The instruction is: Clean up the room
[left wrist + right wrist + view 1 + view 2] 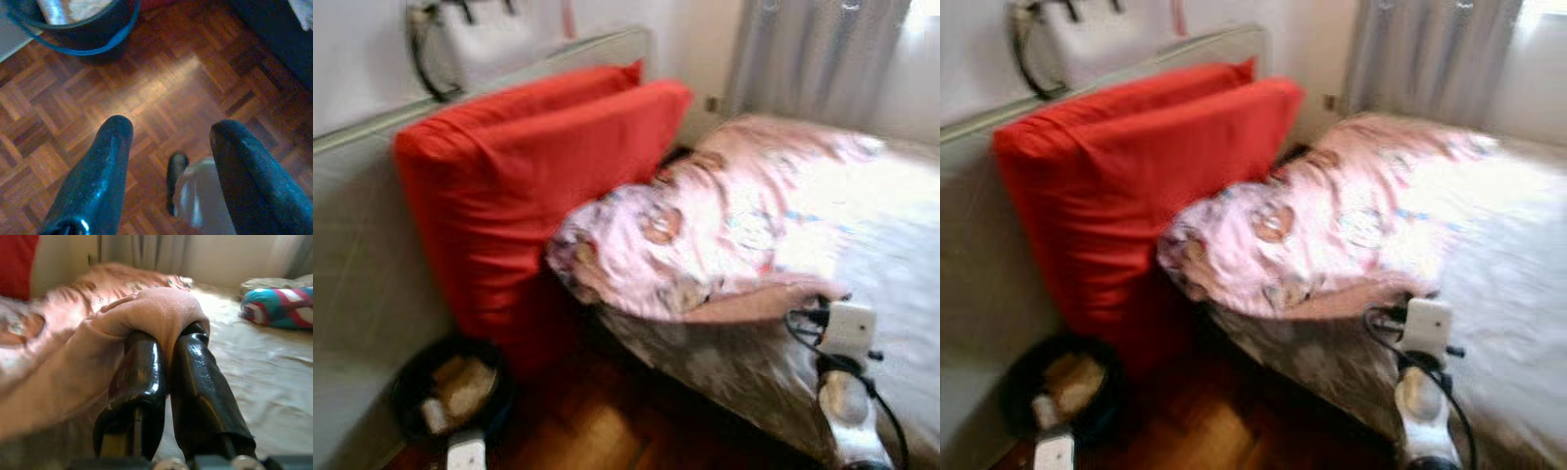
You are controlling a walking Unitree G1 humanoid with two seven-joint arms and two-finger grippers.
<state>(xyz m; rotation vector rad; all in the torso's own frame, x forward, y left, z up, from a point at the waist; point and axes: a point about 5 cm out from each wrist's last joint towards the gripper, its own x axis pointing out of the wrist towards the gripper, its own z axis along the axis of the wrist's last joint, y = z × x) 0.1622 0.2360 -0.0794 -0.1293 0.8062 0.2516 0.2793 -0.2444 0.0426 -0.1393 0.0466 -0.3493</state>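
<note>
Right now the right claw [168, 352] is clamped tight on a fold of the pink blanket [705, 220], its two black fingers [142, 377] pressed together with the fabric bunched over their tips. That blanket, printed with cartoon figures, lies heaped on the near corner of the bed [891, 255], edge hanging over the side. Right arm [847, 392] reaches up from the lower right to the blanket's hem. Left claw [168, 147] hangs low over the parquet floor [161, 88], fingers [105, 166] spread apart, nothing between them. Dark bucket [450, 387] with pale stuff inside sits on the floor by the wall, at the foot of the red cushions [529, 186], which lean upright between wall and bed. White bag [484, 39] rests on the ledge above them. Grey curtain [813, 54] behind the bed. Striped blue and red bundle [276, 306] lies farther along the bed. Head views are blurred.
</note>
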